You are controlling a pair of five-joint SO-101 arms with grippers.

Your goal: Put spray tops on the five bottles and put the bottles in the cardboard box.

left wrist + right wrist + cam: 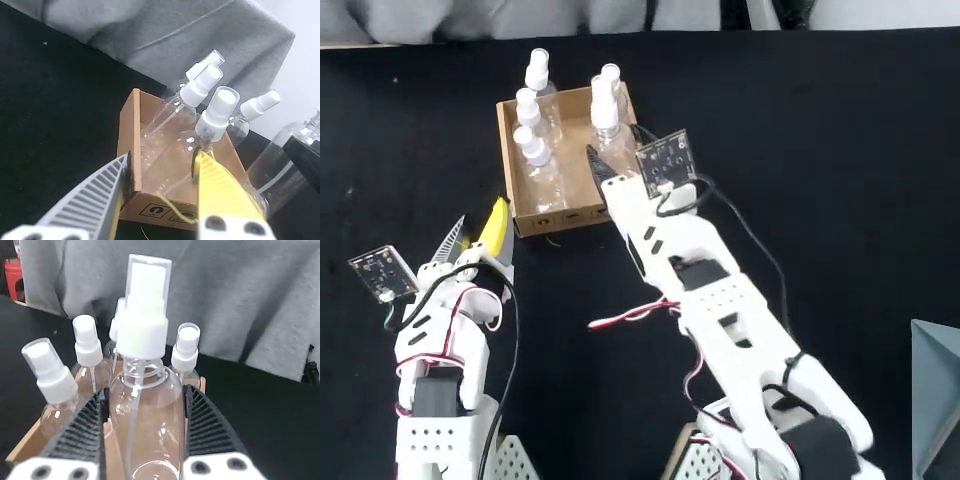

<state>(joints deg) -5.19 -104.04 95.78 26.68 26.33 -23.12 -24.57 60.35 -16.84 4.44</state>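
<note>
Tabletop (820,150): right arm (720,300) outstretched, bottle (145,415) in jaws

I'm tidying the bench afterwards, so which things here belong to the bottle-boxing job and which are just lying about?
Job: cardboard box; four capped bottles in it; fifth bottle in the right gripper; open left gripper.
Lying about: grey cloth behind; red object; grey-blue object.

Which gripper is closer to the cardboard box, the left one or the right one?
Right. The right gripper is over the cardboard box, shut on a bottle there. The left gripper is open and empty, just outside the box's front corner.
</note>
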